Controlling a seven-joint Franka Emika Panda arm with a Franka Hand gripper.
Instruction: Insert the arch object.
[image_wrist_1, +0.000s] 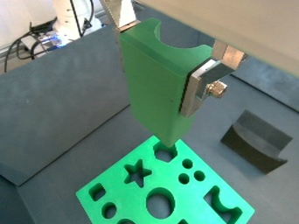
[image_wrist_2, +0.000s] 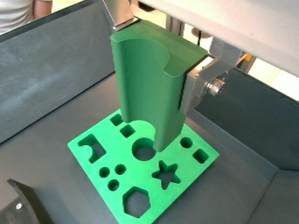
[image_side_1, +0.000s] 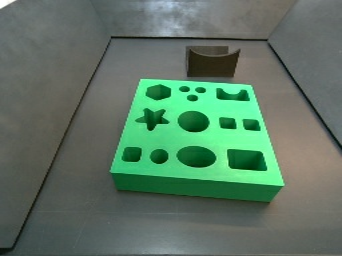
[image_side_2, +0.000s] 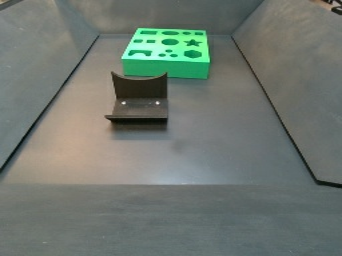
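Step in hand is the approach: the arch object is already picked up. A holder, a small dark grey-brown block with a semicircular notch in its upper edge, sits on the dark grey desk (image_side_2: 174, 185). It is behind the flat green board with shaped holes (image_side_1: 201, 183), near it but not touching. A side view shows it alone on the bare desk (image_side_2: 138, 97), notch up. It also shows off to the side in a wrist view (image_wrist_1: 260, 140), well clear of the pincer.

The pincer (image_wrist_1: 158, 96) hangs above the board's edge, out of both side views. In both wrist views the arch object, a tall green slab (image_wrist_2: 142, 87) with a rounded groove down one side, fills the space at the pincer. One flat silver finger (image_wrist_1: 201, 92) lies against the slab's side and the opposite finger against its other side. So I can tell that the pincer is closed on the slab. It is pinching the arch object.

Next move, as I judge it: you take the arch object across the board. Keep it gripped square. Then you need the arch-shaped hole (image_side_1: 234, 93) near the board's far edge. Match the groove direction before you press in, or it will likely jam.
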